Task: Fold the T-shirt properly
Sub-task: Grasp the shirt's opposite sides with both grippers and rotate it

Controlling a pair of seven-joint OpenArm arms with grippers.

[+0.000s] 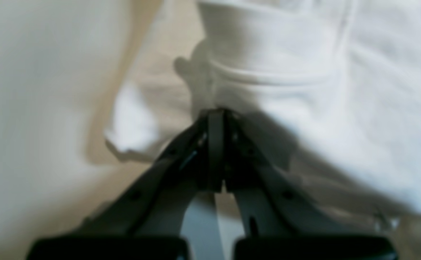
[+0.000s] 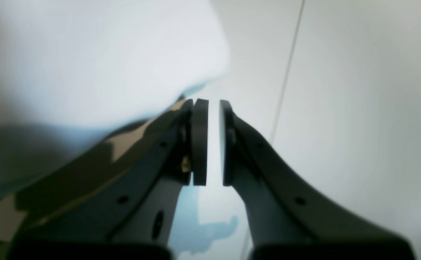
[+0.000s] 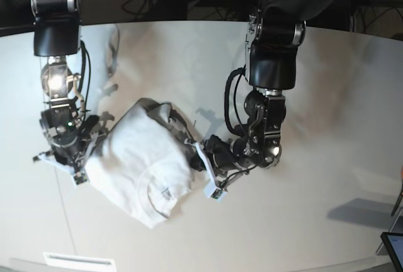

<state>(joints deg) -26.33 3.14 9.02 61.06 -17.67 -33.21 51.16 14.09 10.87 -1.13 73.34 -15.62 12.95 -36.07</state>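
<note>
White tabletop (image 3: 327, 114) fills the room's middle, with the T-shirt (image 3: 141, 165) bunched between both arms. Left gripper (image 1: 216, 119) has its jaws pressed together at the cloth's edge; whether it pinches fabric is unclear. Right gripper (image 2: 214, 142) shows a narrow gap, empty, beside the shirt.

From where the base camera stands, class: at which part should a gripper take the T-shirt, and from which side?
Judging by its pose, the T-shirt lies bunched and slanted, collar toward its lower end. Its hem-side corner near the right gripper looks thin and flat on the table, so pinch that edge, coming in low from the outside. The left gripper sits shut at the opposite edge.
</note>
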